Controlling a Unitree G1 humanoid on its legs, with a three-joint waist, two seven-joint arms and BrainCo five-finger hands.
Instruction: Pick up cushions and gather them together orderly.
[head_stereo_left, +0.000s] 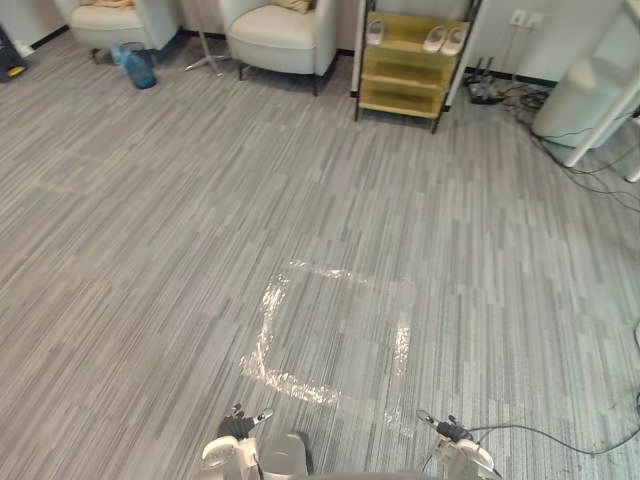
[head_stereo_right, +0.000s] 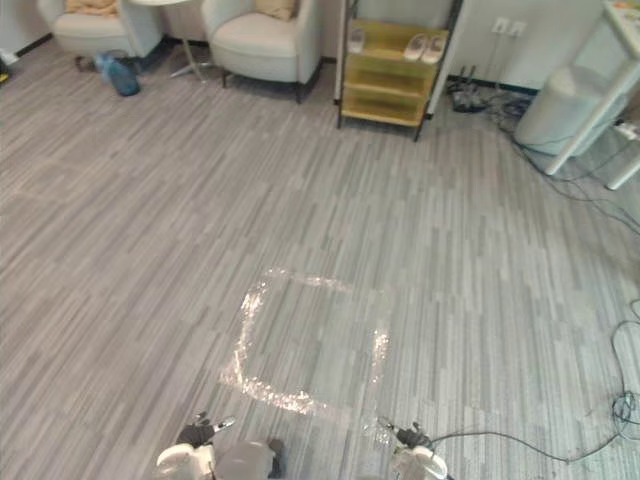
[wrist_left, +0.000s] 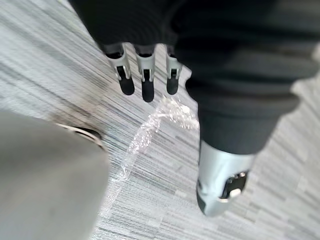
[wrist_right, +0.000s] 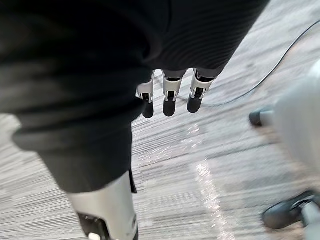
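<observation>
Left wrist view and its twin show left hand (wrist_left: 145, 82) and right hand (wrist_right: 169, 97) empty, fingers relaxed, so the far cushion (head_stereo_right: 277, 8) on its armchair (head_stereo_right: 258, 42) could slip from a shallow grab.

One yellow shelf rack (head_stereo_left: 405, 70) carries three white slippers (head_stereo_left: 434, 38) on its top visible tier: a single one at its left end, a pair at its right end. Left of the rack stand two cream armchairs (head_stereo_left: 282, 35), and two tan cushions (head_stereo_left: 292, 5), one on each seat. One blue water jug lies farther left of the rack. Right of the rack are two wall sockets (head_stereo_left: 518, 17) and one white cylindrical container (head_stereo_left: 585, 100). One taped square (head_stereo_left: 268, 320) marks the floor in front of the rack.
</observation>
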